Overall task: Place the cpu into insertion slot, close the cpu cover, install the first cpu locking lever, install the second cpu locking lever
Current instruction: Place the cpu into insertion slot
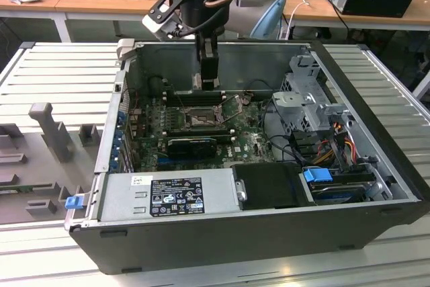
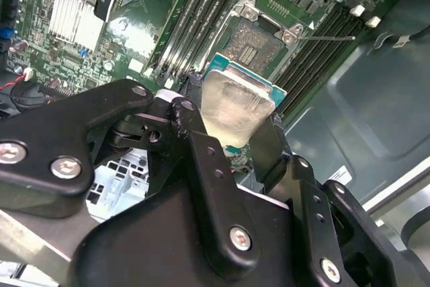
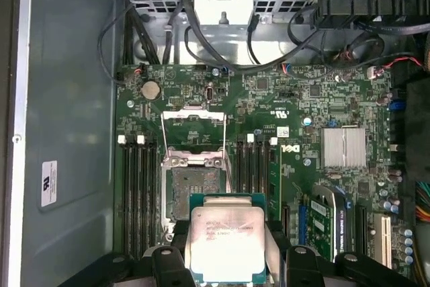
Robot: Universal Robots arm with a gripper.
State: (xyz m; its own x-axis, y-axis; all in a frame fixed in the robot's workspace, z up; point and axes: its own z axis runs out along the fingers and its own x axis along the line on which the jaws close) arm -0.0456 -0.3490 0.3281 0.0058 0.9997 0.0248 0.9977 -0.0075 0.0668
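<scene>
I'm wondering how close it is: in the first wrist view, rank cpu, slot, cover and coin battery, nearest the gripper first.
1. cpu, held in the gripper.
2. slot, just beyond it.
3. cover, open, past the slot.
4. coin battery, farthest, by the board's edge.

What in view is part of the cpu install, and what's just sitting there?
In the job: cpu, held in the gripper; insertion slot, bare; cpu cover, open.
Just there: memory slots; heatsink; expansion card; power supply; cables.
</scene>
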